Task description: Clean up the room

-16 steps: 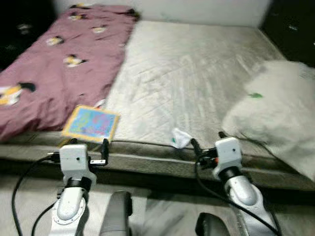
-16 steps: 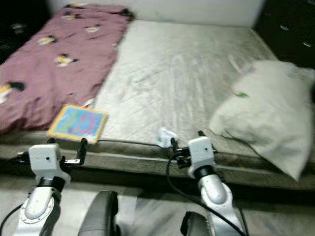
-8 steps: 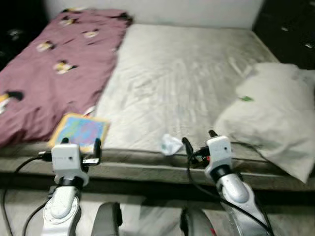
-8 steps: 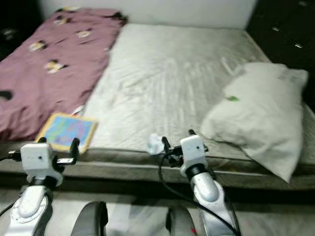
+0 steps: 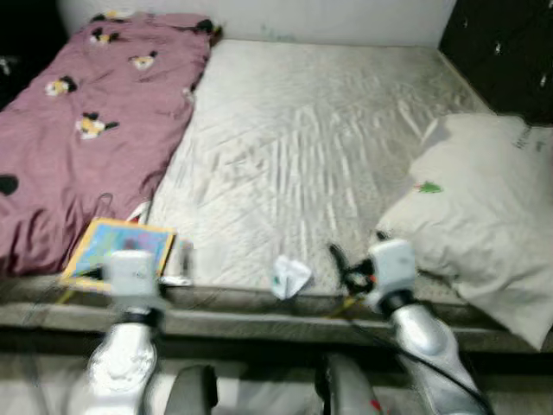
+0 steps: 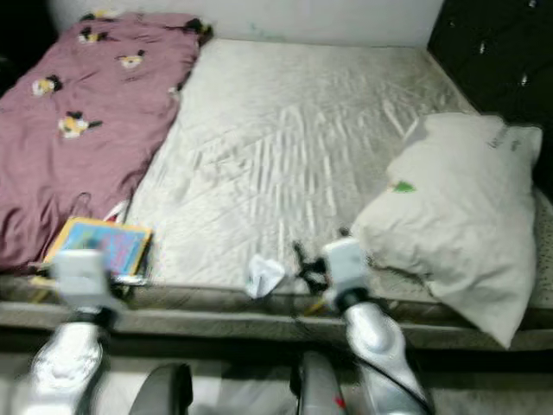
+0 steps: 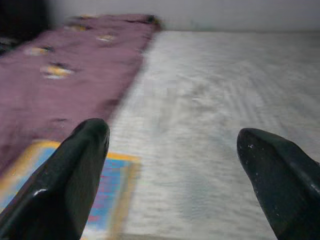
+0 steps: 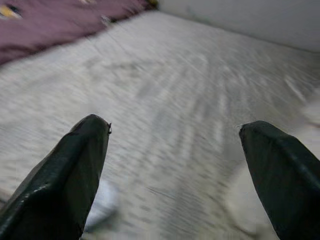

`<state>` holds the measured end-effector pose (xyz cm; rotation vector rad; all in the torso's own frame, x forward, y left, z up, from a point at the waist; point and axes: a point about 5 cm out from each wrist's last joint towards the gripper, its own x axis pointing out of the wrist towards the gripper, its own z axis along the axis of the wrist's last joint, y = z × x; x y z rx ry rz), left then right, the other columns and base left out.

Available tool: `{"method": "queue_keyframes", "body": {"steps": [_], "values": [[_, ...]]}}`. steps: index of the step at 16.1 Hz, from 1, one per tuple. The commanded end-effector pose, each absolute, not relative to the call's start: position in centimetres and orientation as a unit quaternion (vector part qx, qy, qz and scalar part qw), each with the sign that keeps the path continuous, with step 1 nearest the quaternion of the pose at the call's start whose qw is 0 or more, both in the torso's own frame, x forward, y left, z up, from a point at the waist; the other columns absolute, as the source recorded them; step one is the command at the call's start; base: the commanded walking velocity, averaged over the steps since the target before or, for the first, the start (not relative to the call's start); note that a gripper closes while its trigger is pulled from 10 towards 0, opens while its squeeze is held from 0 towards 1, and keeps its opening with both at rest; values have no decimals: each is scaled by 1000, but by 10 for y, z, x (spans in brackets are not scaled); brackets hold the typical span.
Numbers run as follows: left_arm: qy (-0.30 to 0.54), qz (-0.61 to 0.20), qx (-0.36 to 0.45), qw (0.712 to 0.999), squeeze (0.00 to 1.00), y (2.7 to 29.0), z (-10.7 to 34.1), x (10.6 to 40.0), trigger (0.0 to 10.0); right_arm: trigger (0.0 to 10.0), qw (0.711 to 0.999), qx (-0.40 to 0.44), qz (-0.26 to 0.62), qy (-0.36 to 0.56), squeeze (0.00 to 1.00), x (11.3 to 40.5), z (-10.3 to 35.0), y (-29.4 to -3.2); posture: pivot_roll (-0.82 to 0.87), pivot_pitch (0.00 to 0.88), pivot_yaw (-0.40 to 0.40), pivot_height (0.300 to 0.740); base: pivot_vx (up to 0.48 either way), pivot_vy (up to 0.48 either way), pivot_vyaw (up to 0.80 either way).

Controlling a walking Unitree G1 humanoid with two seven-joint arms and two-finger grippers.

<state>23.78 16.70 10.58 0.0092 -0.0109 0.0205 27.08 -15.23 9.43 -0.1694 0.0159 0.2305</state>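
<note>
The left gripper point(image 7: 172, 175) has its jaws spread wide with nothing between them, reaching forward over the near left edge of the bed; its silver arm rises from the bottom of the head views, blurred. The right gripper point(image 8: 177, 175) likewise has its jaws spread and empty, held level over the near edge further right; its silver forearm slants up from the lower right.

One small crumpled white wrapper with green print point(image 5: 289, 276) lies on the near edge of the bare pale grey quilted mattress point(image 5: 320, 138), between the two grippers and just left of the right one, apart from its fingers; in the right wrist view it is a pale blur beside one finger. One flat colourful picture book with a yellow border point(image 5: 121, 249) lies at the near left corner, just beyond the left gripper and touching the edge of one rumpled maroon blanket with cartoon prints point(image 5: 82, 130), which covers the left strip of the bed to the far end. One large off-white pillow with a small green mark point(image 5: 475, 216) lies at the right, overhanging the near edge, close beside the right gripper.

The head views show pillow, blanket and arms together; the left wrist view shows the book and blanket past its fingers; the right wrist view shows bare mattress.
</note>
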Motion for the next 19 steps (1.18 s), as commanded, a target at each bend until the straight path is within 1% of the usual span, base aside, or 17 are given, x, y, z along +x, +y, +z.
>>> {"method": "queue_keyframes", "body": {"steps": [1,5,11,13,15,16,17,19], "values": [[0,25,16,1000,0,177,104,235,10000,10000,990,-76,119,4,0,270,95,-148,-3,75,-19,595,0,0,0],[1,21,13,1000,0,176,103,235,10000,10000,990,-72,124,7,0,269,94,-148,-4,71,-19,591,0,0,0],[3,22,13,1000,0,176,103,235,10000,10000,988,-71,136,7,0,269,93,-145,-3,67,-22,521,0,0,0],[4,23,15,1000,0,176,103,236,10000,10000,984,-86,154,11,0,269,92,-142,-1,62,-22,521,0,0,0],[2,25,15,1000,0,177,104,238,10000,10000,975,-95,201,23,0,269,90,-132,-1,62,-22,521,0,0,0],[1,24,16,1000,0,177,104,238,10000,10000,968,-78,236,45,0,270,87,-124,0,64,-18,521,0,0,0],[3,23,18,1000,0,177,104,238,10000,10000,957,-84,272,50,0,272,86,-117,2,63,-19,521,0,0,0],[17,28,33,999,0,183,101,232,10000,10000,947,-94,304,48,0,276,87,-104,33,68,-27,521,0,0,0]]}}
